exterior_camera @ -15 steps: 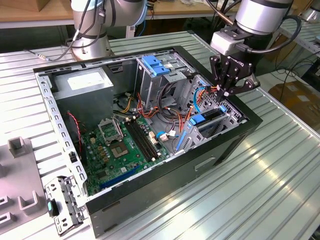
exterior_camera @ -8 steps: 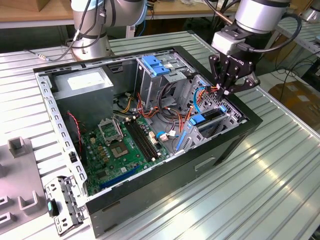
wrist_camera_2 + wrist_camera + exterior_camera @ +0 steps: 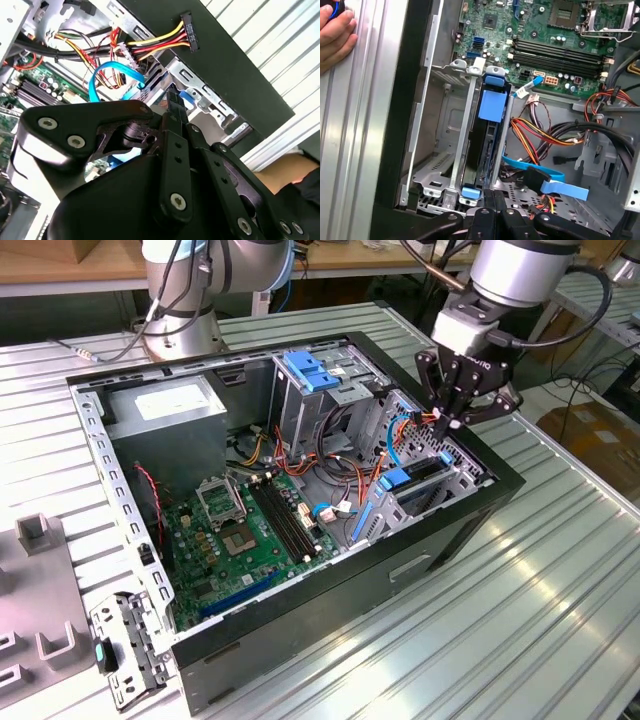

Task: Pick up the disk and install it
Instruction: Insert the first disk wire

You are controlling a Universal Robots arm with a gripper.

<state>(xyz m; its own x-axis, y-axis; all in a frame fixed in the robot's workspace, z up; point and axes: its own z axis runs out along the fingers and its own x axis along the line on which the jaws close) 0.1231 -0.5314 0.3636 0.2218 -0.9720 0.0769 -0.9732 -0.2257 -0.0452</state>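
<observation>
Claw (image 3: 452, 420) pinched together above the disk (image 3: 489, 140) slotted in its cage (image 3: 437, 167), cables (image 3: 545, 136) crowding alongside.

The disk (image 3: 489, 131) is sitting in the drive bay (image 3: 437, 125) inside the case (image 3: 300, 640), beside the motherboard (image 3: 545, 45), the gripper (image 3: 452, 420) hanging above it.

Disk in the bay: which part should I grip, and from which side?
The disk stands on edge between the bay's metal rails, so probably take its narrow exposed edge with the blue carrier, pinched across the thin faces from the case's open side.
</observation>
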